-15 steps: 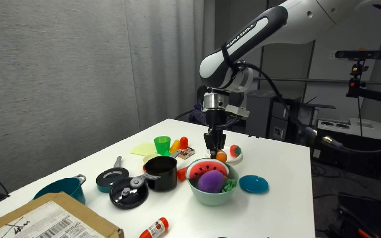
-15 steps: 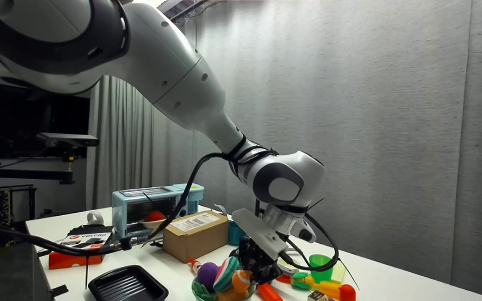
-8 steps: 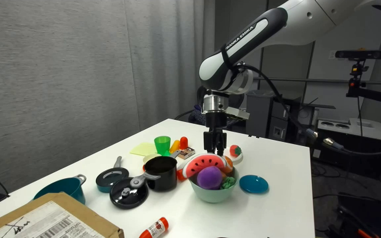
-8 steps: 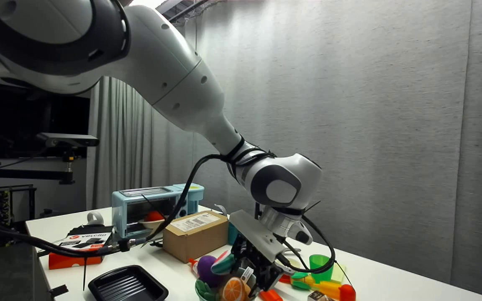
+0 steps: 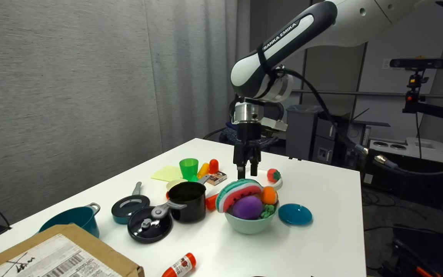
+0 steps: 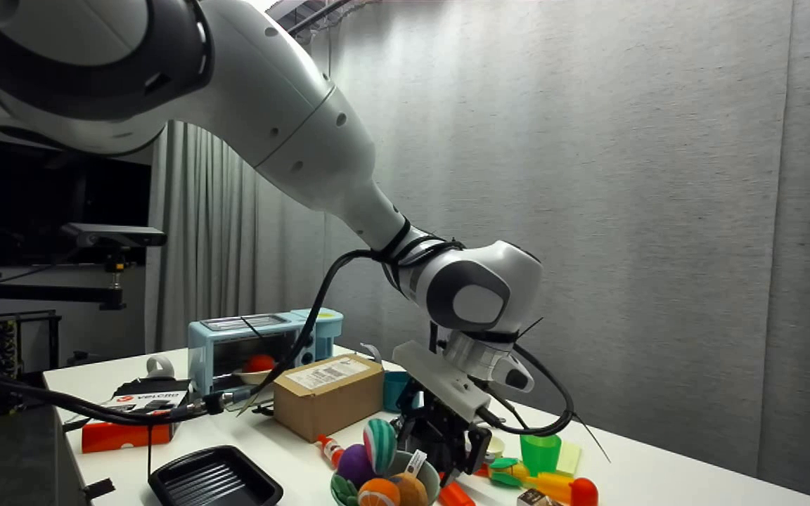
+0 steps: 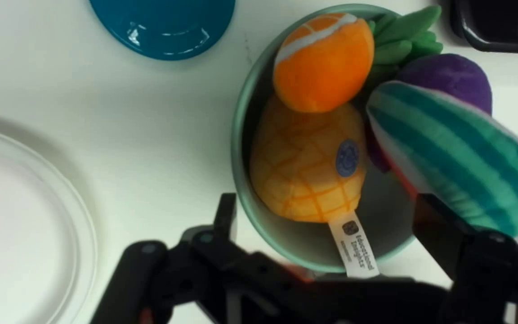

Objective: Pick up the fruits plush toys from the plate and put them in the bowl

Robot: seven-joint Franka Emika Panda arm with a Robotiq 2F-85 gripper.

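The mint-green bowl (image 5: 249, 227) holds several fruit plush toys: an orange (image 7: 324, 67), a yellow pineapple (image 7: 306, 157) with green leaves, a purple toy (image 5: 247, 207) and a watermelon slice (image 7: 457, 153) that leans out over the rim. A red strawberry toy (image 5: 272, 175) sits on the white plate (image 7: 20, 234) behind the bowl; the wrist view does not show it. My gripper (image 7: 327, 200) hangs over the bowl's plate side, open, with nothing gripped. In the wrist view one finger (image 7: 226, 211) is outside the rim; the other overlaps the watermelon's edge, and whether they touch I cannot tell.
A flat blue disc (image 5: 295, 214) lies close beside the bowl. On its opposite side stands a black pot (image 5: 187, 204), with a black lid (image 5: 150, 227) near it. A black grill tray (image 6: 215, 478) and a cardboard box (image 6: 328, 397) are farther off, as is a green cup (image 5: 189, 168).
My gripper has opened and risen above the bowl. The orange toy has settled among the others in the bowl. The watermelon slice has rolled, showing its striped rind on top.
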